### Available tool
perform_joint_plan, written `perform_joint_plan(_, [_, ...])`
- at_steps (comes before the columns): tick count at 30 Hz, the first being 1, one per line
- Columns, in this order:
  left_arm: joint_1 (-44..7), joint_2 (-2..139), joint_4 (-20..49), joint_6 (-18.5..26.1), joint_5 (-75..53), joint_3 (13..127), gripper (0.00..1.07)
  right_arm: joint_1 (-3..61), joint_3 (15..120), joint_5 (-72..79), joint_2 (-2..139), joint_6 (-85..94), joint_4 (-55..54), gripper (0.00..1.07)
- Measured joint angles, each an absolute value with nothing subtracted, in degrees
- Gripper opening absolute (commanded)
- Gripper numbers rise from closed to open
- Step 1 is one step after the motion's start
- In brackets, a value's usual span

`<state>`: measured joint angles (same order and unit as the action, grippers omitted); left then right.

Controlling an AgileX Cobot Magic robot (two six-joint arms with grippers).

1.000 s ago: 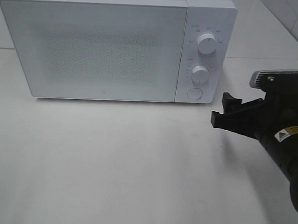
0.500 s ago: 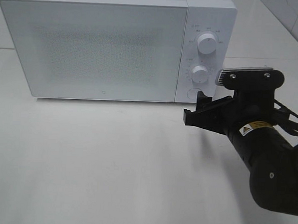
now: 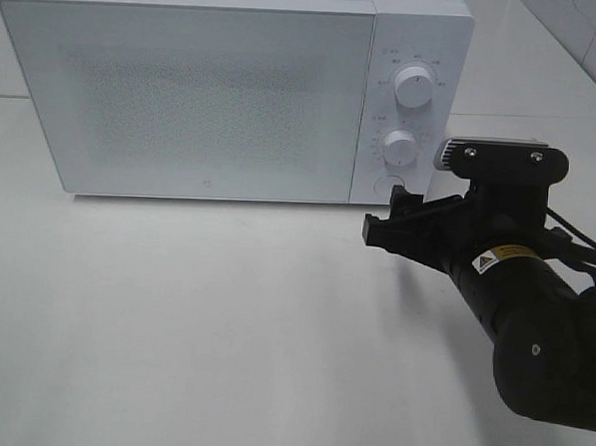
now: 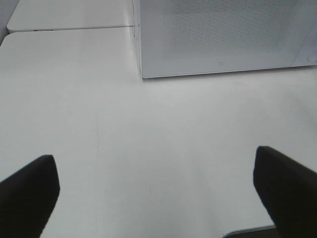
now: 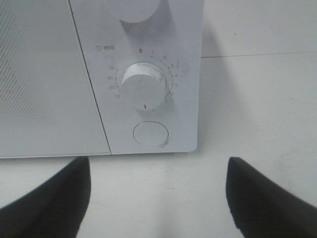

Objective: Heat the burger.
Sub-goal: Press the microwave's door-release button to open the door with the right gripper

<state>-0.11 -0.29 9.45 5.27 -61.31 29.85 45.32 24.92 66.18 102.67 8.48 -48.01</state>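
Observation:
The burger is out of view in every frame. A white microwave (image 3: 185,87) stands at the back of the table with its door shut. My right gripper (image 3: 386,216) is open and empty, low over the table just in front of the microwave's control panel. In the right wrist view the right gripper (image 5: 158,198) faces the round button (image 5: 150,134) below the lower dial (image 5: 143,87), with a gap between them. My left gripper (image 4: 157,193) is open and empty over bare table, facing the microwave's left front corner (image 4: 141,74).
The control panel carries an upper dial (image 3: 415,86), a lower dial (image 3: 400,145) and the round button (image 3: 387,187). The white table (image 3: 223,309) stretches in front of the microwave. A tiled wall (image 3: 588,38) rises at the back right.
The right arm has moved left toward the microwave's control panel, most of it in the first half second. Its jaws stay open. The microwave has not moved.

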Motion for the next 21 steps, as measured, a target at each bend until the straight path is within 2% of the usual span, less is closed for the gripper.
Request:
perform_joint_plan(5, [-0.1, -0.3, 9.5, 5.3, -61.3, 29.9, 1.01, 45.3, 24.9, 66.1, 102.7, 0.0, -48.0, 0.67])
perform_joint_plan(13, [-0.1, -0.3, 9.5, 5.3, -61.3, 29.9, 1.01, 45.3, 24.9, 66.0, 102.7, -24.3, -48.0, 0.54])
perform_joint_plan(14, [-0.1, -0.3, 9.5, 5.3, -61.3, 29.9, 1.01, 45.3, 24.9, 65.6, 102.7, -30.7, -48.0, 0.50])
perform_joint_plan(15, [-0.1, -0.3, 9.5, 5.3, -61.3, 29.9, 1.01, 45.3, 24.9, 65.6, 102.7, -30.7, -48.0, 0.50])
perform_joint_plan(16, [-0.1, -0.3, 9.5, 5.3, -61.3, 29.9, 1.01, 45.3, 24.9, 65.1, 102.7, -38.1, -47.6, 0.44])
perform_joint_plan(18, [-0.1, -0.3, 9.5, 5.3, -61.3, 29.9, 1.01, 45.3, 24.9, 64.9, 102.7, -41.9, -47.5, 0.41])
perform_joint_plan(19, [-0.1, -0.3, 9.5, 5.3, -61.3, 29.9, 1.01, 45.3, 24.9, 64.7, 102.7, -48.5, -47.0, 0.34])
perform_joint_plan(20, [-0.1, -0.3, 9.5, 5.3, -61.3, 29.9, 1.01, 45.3, 24.9, 64.7, 102.7, -48.5, -47.0, 0.34])
perform_joint_plan(21, [-0.1, -0.3, 9.5, 5.3, -61.3, 29.9, 1.01, 45.3, 24.9, 64.6, 102.7, -55.2, -46.5, 0.28])
